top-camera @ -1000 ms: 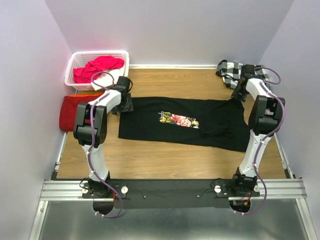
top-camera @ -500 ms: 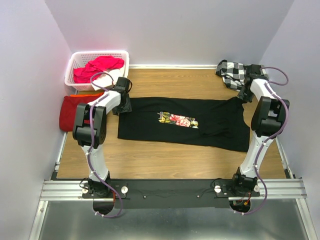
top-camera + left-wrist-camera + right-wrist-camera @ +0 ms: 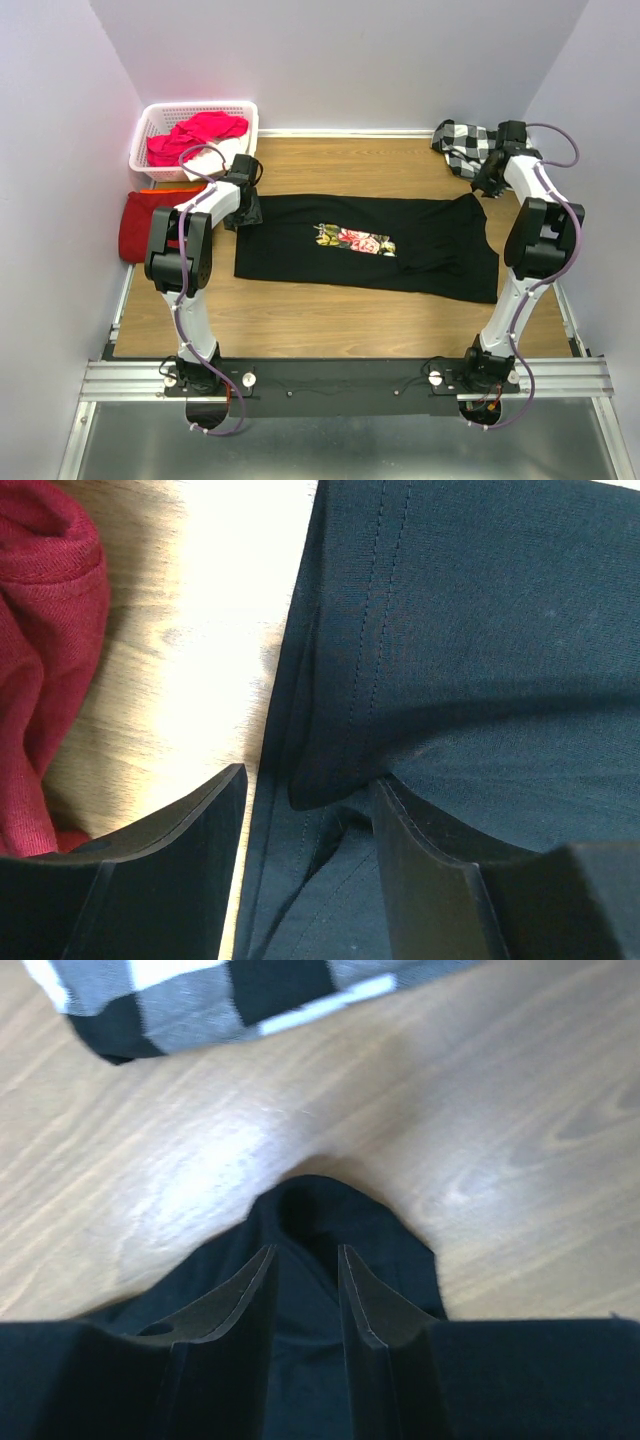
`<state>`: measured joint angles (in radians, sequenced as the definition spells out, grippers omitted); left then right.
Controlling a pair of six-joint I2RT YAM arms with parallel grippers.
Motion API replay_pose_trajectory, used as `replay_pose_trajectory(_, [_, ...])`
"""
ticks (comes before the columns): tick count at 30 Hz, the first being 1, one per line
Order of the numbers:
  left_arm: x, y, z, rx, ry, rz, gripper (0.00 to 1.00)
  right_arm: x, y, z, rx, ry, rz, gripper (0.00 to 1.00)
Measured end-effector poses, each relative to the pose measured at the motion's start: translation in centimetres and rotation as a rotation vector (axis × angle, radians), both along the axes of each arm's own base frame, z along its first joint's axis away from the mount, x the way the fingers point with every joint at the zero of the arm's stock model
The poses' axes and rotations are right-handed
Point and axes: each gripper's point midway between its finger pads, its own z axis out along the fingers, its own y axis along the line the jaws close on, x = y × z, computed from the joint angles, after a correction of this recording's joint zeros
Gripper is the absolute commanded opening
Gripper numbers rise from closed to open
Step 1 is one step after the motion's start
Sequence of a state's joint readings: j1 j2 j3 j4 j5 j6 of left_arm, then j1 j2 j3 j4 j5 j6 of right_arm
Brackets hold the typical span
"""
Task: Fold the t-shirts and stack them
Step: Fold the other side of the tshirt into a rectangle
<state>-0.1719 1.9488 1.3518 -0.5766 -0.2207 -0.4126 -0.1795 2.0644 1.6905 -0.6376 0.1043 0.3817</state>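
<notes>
Black t-shirt spread flat mid-surface, presumably for folding: left gripper at its left hem, jaws apart around a fold; right gripper at its far-right corner, jaws partly open above the cloth.

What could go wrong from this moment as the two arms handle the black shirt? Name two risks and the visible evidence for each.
1. The left gripper has only the hemmed edge of the black t-shirt between its fingers, so the cloth might slip out when pulled.
2. The right gripper is partly open above the shirt's corner, near the checkered garment; moving that way could snag or drag it.
</notes>
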Motion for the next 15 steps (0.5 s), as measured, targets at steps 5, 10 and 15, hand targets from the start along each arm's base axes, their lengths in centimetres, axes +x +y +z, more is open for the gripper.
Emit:
replay_pose_trajectory(5, [0.0,0.0,0.0,0.000,0.000,0.000,0.61,0.3,0.8,-0.4,0.034,-0.013,0.036,0.39])
replay_pose_trajectory(10, [0.0,0.0,0.0,0.000,0.000,0.000,0.61,0.8,1.0,-0.6,0.044,-0.028,0.054,0.39])
replay_pose_trajectory(15, [0.0,0.0,0.0,0.000,0.000,0.000,0.61,1.0,1.0,-1.5,0.046,-0.020,0.061,0.39])
